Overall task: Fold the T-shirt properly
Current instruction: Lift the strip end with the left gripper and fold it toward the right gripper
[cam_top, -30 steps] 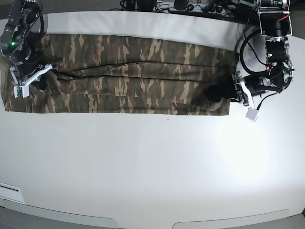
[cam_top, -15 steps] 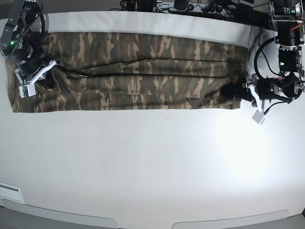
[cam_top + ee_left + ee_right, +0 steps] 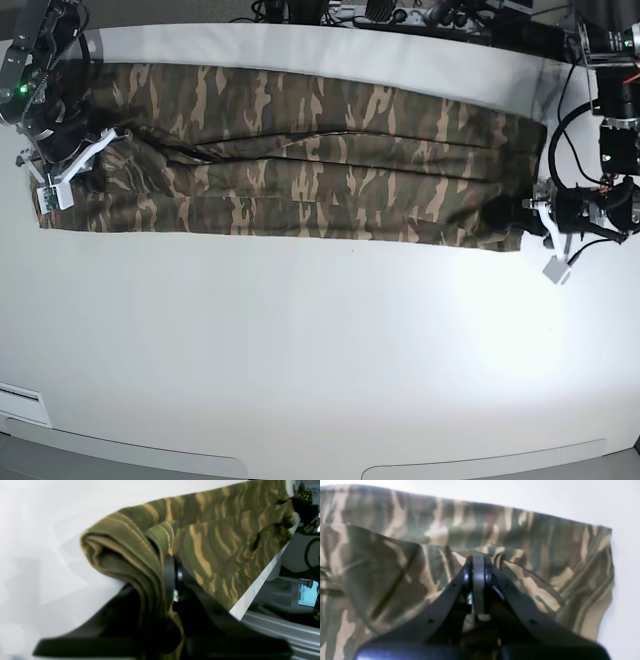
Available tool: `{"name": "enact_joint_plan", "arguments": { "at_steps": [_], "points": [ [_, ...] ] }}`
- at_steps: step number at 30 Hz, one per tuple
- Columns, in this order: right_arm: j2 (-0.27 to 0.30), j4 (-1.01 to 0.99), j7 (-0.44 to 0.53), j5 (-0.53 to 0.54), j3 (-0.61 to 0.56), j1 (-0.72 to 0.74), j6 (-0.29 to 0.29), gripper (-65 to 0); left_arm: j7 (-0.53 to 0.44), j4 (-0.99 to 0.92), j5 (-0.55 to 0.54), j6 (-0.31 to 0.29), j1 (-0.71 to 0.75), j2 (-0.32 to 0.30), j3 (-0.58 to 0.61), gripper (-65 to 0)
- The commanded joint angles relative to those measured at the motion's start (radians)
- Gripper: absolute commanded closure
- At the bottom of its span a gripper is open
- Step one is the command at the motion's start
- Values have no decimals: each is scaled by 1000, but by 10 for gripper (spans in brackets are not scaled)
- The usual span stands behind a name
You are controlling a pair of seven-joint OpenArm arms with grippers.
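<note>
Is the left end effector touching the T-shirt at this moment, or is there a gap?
Touching. The left wrist view shows the left end effector clamped on a bunched, folded edge of the T-shirt, fabric pressed between its jaws with no gap.

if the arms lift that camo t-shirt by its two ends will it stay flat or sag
Probably sag: the T-shirt looks soft, bunching into folds where the left gripper pinches it. It drapes in wrinkles around the right gripper too, so likely floppy and fairly light.

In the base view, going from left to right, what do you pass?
Right pincer shut on the T-shirt's end → the T-shirt stretched across the table → left pincer shut on its other end.
</note>
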Motion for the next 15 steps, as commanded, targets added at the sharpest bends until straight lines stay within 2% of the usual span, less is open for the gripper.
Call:
{"name": "enact_joint_plan", "arguments": {
  "at_steps": [1,4,9,15],
  "points": [
    [11,17,18,-15,7,2,-16,0,-3,13,-30,-7,-29,-23,-10,0],
    [9,0,36,-50,7,-25,-42,0,-3,13,-66,-14,-38,-22,-10,0],
    [-2,-76,72,-50,7,-43,-17,0,-3,13,-167,-31,-40,-18,-10,0],
    [-5,-161,89,-49,7,-44,-1,0,-3,15,-167,-41,-40,-4,-10,0]
  ]
}}
